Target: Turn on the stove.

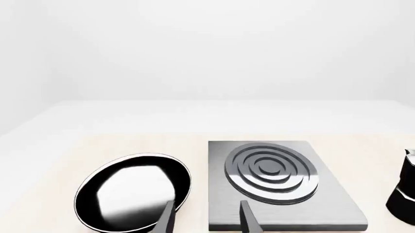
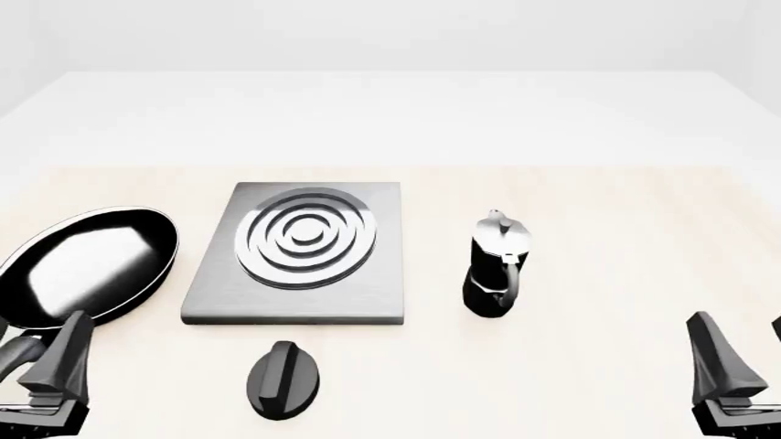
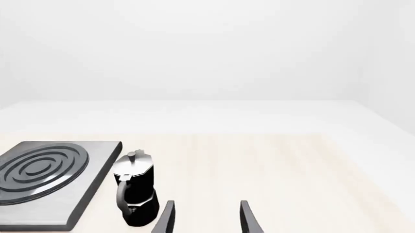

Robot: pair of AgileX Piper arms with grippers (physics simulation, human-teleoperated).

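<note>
- I see the stove (image 2: 299, 261) as a flat square slab of brushed grey metal, lying left of centre on the pale, faintly grained table (image 2: 610, 229).
- Raised dark grey concentric rings (image 2: 305, 236) sit on the slab's top, towards its far side.
- The stove's knob (image 2: 284, 379) is small, round and black with a ridge across it; it lies on the table just near of the slab, apart from it.
- A glossy black frying pan (image 2: 83, 265) rests left of the slab, its round bowl mirroring white light.
- A moka pot (image 2: 497, 267) stands upright right of the slab, black-bodied with a silver faceted top and a looped handle.
- My left gripper (image 1: 206, 221) hangs at the near left edge, over the pan's near side; its dark wedge-shaped fingers (image 1: 166, 219) stand apart with nothing between them.
- My right gripper (image 3: 206, 219) hangs at the near right, well away from the pot; its fingers (image 3: 248, 218) are likewise spread and hold nothing.
</note>
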